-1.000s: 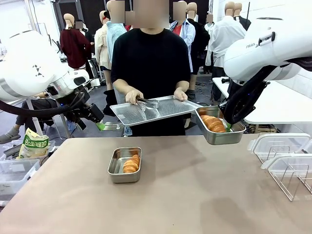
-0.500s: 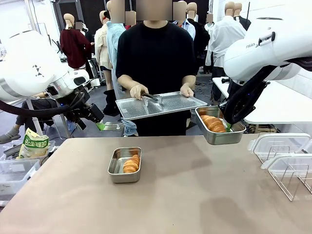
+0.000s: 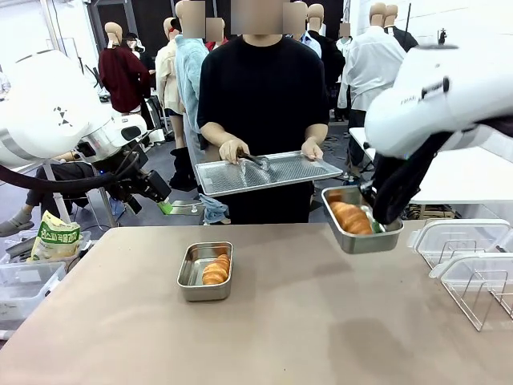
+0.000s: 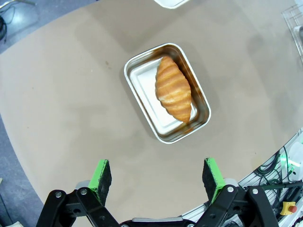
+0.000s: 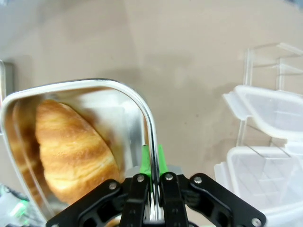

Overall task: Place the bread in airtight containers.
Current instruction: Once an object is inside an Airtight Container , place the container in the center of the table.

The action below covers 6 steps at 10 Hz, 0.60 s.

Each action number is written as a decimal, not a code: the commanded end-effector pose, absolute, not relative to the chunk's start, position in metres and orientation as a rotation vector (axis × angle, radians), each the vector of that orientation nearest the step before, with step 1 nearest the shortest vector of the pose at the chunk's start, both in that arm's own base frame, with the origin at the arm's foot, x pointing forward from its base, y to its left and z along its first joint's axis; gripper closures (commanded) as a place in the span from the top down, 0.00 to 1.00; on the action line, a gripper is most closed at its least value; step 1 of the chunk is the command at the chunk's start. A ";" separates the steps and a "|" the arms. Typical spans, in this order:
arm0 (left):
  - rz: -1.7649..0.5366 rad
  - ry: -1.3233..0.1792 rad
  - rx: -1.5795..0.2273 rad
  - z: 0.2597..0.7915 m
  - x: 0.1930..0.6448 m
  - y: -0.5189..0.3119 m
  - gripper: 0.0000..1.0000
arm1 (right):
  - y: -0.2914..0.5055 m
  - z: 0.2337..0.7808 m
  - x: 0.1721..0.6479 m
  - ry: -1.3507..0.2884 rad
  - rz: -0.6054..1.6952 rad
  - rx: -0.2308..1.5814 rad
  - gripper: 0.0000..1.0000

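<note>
- Table point(image 3: 321, 321) holds one pan point(image 3: 191, 274) with its croissant point(image 3: 216, 269); left gripper point(image 4: 157, 172) hangs above, jaws spread, empty
- Right gripper point(image 5: 151, 163) pinches second pan point(image 3: 361, 243) by its rim, aloft, croissant point(image 3: 350, 216) inside; thin grip may let it tip

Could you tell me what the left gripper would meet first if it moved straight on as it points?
Probably the steel pan holding a croissant, straight ahead of the open left gripper; depth is unclear, so perhaps bare table first.
</note>
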<state>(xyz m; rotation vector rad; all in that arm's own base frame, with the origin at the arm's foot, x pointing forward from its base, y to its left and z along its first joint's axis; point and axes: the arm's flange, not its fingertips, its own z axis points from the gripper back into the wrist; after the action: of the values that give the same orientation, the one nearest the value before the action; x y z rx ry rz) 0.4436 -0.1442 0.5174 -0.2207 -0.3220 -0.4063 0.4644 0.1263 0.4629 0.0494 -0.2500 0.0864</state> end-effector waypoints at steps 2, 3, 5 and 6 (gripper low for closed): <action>-0.406 -0.325 -0.222 0.519 0.445 -0.144 1.00 | 0.129 0.401 0.465 -0.335 0.025 0.024 0.00; -0.406 -0.325 -0.222 0.519 0.445 -0.144 1.00 | 0.128 0.386 0.470 -0.341 0.024 0.047 0.00; -0.406 -0.325 -0.222 0.519 0.445 -0.144 1.00 | 0.124 0.356 0.484 -0.272 0.029 0.088 0.00; -0.406 -0.325 -0.222 0.519 0.445 -0.144 1.00 | 0.124 0.343 0.491 -0.241 0.031 0.089 0.00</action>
<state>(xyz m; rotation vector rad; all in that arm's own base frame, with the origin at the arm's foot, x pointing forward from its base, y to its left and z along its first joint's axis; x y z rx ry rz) 0.4438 -0.1444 0.5175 -0.2208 -0.3222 -0.4066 0.4768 0.1222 0.3439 0.0639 -0.2527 0.0352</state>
